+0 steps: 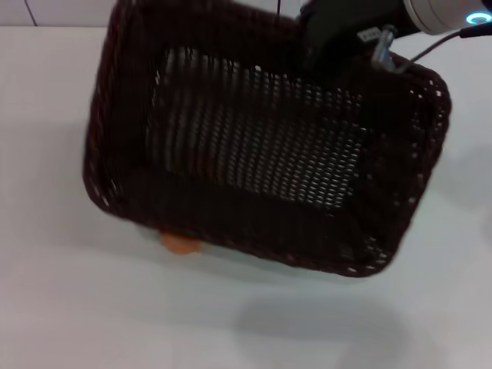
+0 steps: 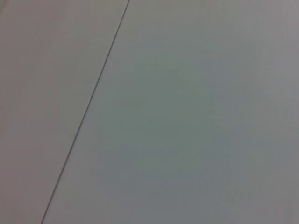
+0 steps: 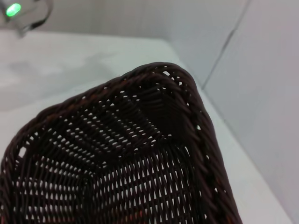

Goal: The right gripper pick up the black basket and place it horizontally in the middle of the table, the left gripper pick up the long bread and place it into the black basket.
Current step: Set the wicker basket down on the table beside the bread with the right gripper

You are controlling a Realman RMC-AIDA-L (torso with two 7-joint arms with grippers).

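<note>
Large dark brown-black woven wicker basket (image 1: 261, 146) fills centre of head frame, lifted and tilted above white bench (image 1: 61, 307); shadow beneath it. Right pincer (image 1: 338, 50), upper right of frame, clamped on the far rim. Orange ridged toy loaf (image 1: 179, 244) peeks out just under the basket's near edge, lower left of centre. Left pincer not visible; only its green ring (image 3: 13, 9) shows in right wrist view. Judgement: level the basket, square it, lower clear of the loaf so nothing gets pinned.
</note>
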